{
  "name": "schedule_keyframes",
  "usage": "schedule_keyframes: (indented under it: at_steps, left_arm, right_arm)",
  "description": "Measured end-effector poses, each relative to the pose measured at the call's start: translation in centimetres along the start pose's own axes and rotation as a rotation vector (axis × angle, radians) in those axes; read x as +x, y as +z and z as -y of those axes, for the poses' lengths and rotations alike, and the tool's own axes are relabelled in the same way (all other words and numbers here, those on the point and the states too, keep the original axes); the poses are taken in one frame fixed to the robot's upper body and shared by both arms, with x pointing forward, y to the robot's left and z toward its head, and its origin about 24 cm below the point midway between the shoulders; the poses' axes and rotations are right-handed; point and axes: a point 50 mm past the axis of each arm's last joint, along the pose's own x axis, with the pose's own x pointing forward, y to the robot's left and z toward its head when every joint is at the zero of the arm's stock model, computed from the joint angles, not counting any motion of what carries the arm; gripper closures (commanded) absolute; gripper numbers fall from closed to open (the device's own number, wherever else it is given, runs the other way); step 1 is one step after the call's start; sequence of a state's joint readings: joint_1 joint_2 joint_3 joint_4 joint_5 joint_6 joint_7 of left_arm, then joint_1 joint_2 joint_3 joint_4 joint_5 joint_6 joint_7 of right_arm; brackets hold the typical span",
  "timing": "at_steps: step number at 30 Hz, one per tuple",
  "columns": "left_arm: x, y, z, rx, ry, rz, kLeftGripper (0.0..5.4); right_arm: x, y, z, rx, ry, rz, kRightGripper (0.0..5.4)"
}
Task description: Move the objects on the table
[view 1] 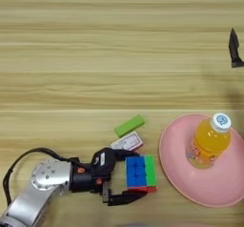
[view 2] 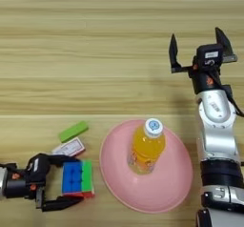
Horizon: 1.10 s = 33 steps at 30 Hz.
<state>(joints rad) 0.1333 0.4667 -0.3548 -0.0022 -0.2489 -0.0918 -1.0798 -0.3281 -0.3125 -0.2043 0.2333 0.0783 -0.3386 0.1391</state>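
Left gripper (view 1: 127, 177) spread wide, black fingers bracketing multicoloured puzzle cube (view 1: 140, 173) by red-and-white flat packet (view 1: 127, 141). Imo open wider, then back away from cube. Right gripper (view 2: 200, 48) parked, fingers apart, empty.

Orange bottle (view 1: 209, 144) with white cap, pink plate (view 1: 176, 166), green block (view 1: 129, 125), multicoloured cube (view 1: 140, 173).

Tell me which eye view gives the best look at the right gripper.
The right eye view: the right gripper shows whole there, jaws open, raised over bare table beyond the pink plate, with its arm below. The left eye view catches only one black finger at its right edge.
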Motion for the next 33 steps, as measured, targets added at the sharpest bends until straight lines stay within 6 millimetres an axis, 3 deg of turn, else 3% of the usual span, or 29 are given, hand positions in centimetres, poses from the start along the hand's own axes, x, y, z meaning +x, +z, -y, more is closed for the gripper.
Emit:
schedule_keyframes:
  at_steps: [8,16,22,29,33]
  left_arm:
    - [-0.2,0.0,-0.5,0.008,0.041,-0.005,0.02]
    - [-0.9,1.4,-1.1,0.067,0.097,0.034,0.02]
    - [-2.1,3.1,-1.8,0.123,0.166,0.105,0.02]
    - [-4.9,8.0,-3.7,0.243,0.395,0.314,0.02]
    - [-5.4,9.1,-3.8,0.268,0.478,0.367,0.02]
  right_arm:
    - [0.0,0.0,0.0,0.0,0.0,0.001,0.0]
    - [0.2,0.1,-0.1,0.001,0.001,0.006,0.0]
    - [0.2,0.1,-0.1,0.003,0.002,0.007,0.0]
    - [0.2,0.2,-0.2,0.004,0.003,0.012,0.0]
    - [0.3,0.5,-0.2,0.002,0.003,0.024,0.0]
